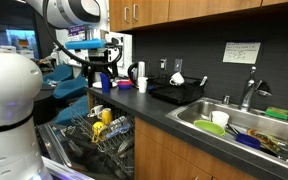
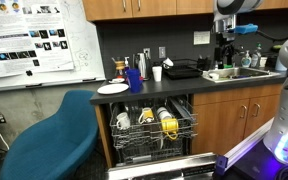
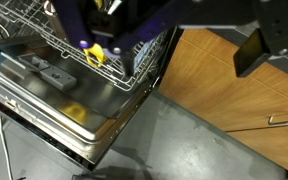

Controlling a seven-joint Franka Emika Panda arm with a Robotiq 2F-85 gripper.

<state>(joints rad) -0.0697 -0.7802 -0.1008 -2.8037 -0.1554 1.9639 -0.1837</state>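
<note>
- wrist view looks down past the gripper's own dark blue-tinted linkage close under the camera, over the open wire rack of the dishwasher [image 3: 54,50] and its lowered stainless door [image 3: 74,105]; one black finger [image 3: 269,40] of the gripper shows at the right edge, and the jaws are spread and hold nothing.
- in an exterior view the black gripper [image 1: 103,68] hangs above the counter edge, to the side of the loaded rack [image 1: 99,130], with nothing at its tips.
- risk, as a judgement: if the open gripper goes too low, it would come down by the wooden cabinet front and could knock or chip it.
- a descent off line could catch the fingers on the rack wires or strike the grey countertop lip [image 1: 134,108].
- the lowered door juts into the floor space beside the wooden cabinet front [image 3: 234,95]; a low sweep of the arm could hit it.
- in an exterior view cups and a white plate [image 2: 113,89] crowd the counter near the blue pitcher [image 2: 133,78], leaving little margin for a sideways swing.
</note>
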